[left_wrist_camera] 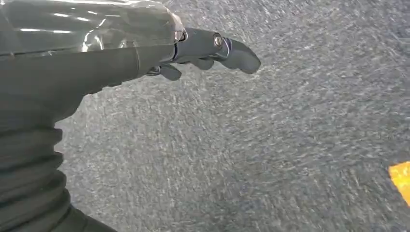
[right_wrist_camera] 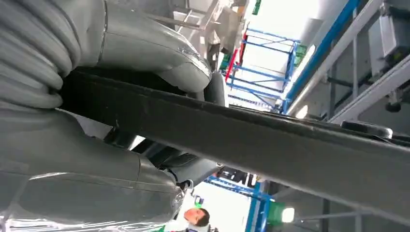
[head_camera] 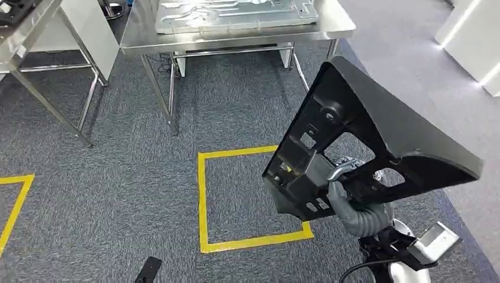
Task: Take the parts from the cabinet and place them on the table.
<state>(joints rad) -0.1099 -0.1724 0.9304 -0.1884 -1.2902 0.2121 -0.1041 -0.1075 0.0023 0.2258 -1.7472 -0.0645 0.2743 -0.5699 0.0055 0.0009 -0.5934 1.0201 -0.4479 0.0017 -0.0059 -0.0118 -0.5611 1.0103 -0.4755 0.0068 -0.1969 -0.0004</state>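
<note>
A large black plastic part [head_camera: 377, 130], roughly triangular with cut-out openings, is held up in the air at the right of the head view. My right hand [head_camera: 348, 197] grips it near its lower edge; in the right wrist view my right hand [right_wrist_camera: 96, 111] wraps around the part's dark edge [right_wrist_camera: 270, 140]. A steel table [head_camera: 141, 35] stands ahead at the top, bearing a flat grey metal tray [head_camera: 236, 15]. My left hand [left_wrist_camera: 203, 48] hangs over the grey carpet with its fingers loosely curled, holding nothing.
A yellow tape square [head_camera: 203, 200] marks the carpet in front of me. A second steel table [head_camera: 23, 41] stands at the upper left, and another yellow tape line [head_camera: 17, 203] runs at the left. A person [right_wrist_camera: 196, 217] and blue racks appear in the right wrist view.
</note>
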